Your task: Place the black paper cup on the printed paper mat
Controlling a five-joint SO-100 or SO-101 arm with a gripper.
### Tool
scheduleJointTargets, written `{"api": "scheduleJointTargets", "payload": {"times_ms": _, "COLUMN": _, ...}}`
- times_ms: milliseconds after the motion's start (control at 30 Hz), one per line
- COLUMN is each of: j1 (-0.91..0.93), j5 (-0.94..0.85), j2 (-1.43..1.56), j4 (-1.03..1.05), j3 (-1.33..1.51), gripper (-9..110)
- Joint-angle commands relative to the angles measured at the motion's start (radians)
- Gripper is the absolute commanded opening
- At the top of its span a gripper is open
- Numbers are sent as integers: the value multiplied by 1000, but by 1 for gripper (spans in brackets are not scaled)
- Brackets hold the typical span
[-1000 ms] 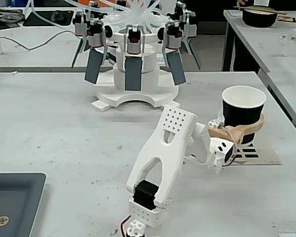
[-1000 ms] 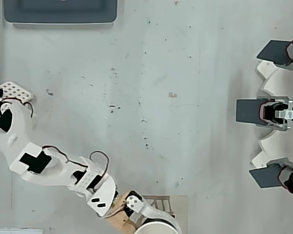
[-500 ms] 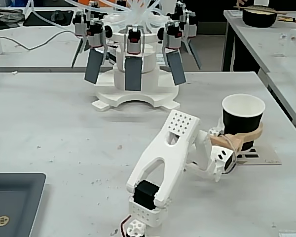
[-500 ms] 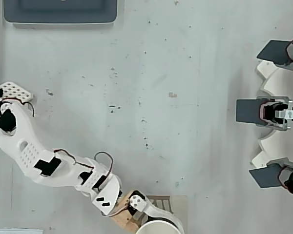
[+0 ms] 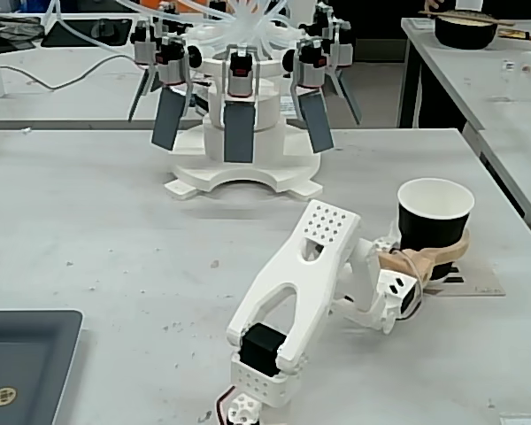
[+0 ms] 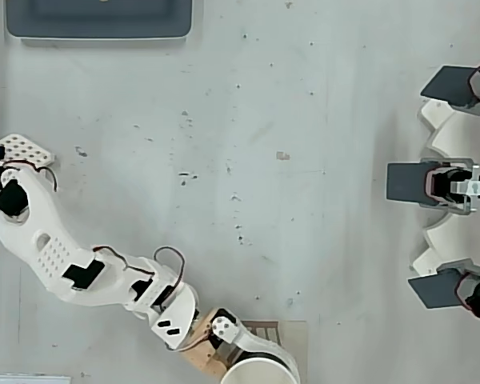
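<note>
A: The gripper [image 5: 447, 257] is wrapped around the lower half of the black paper cup [image 5: 434, 226], one tan finger and one white finger pressed against the black wall on either side. It is holding the cup.

B: Can you see the cup's foot?

A: Only partly. In the fixed view the tan finger covers part of the bottom edge, so I cannot tell whether the cup touches the sheet below or hangs just above it.

B: And the sheet?

A: The printed paper mat [image 5: 480, 285] lies flat on the table [image 5: 97, 212] directly under the cup. Only its right part and a few black bars show; the rest is behind the cup and gripper.

B: Does the overhead view help?

A: Little. The cup [image 6: 260, 373] is cut by the bottom edge there, only the upper arc of its white rim showing. The mat [image 6: 294, 340] peeks out as a pale strip with thin lines beside the gripper [image 6: 252, 358]. The white finger shows plainly beside the rim.

B: Anything else around?

A: The white arm [image 5: 292, 283] stretches from the near edge toward the cup. A white stand with dark grey flaps [image 5: 239, 106] sits at the back, well apart, and a dark grey tray [image 5: 22, 363] is cut off at the lower left corner.
</note>
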Motion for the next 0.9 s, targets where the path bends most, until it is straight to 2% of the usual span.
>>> {"api": "scheduleJointTargets", "payload": {"times_ms": 0, "j1": 12, "j5": 9, "j2": 21, "j4": -26, "j3": -32, "gripper": 9}}
{"api": "scheduleJointTargets", "payload": {"times_ms": 433, "j1": 12, "j5": 14, "j2": 64, "j4": 3, "j3": -32, "gripper": 25}}
{"api": "scheduleJointTargets", "payload": {"times_ms": 633, "j1": 18, "j5": -41, "j2": 109, "j4": 57, "j3": -31, "gripper": 39}}
{"api": "scheduleJointTargets", "payload": {"times_ms": 867, "j1": 44, "j5": -103, "j2": 207, "j4": 129, "j3": 41, "gripper": 45}}
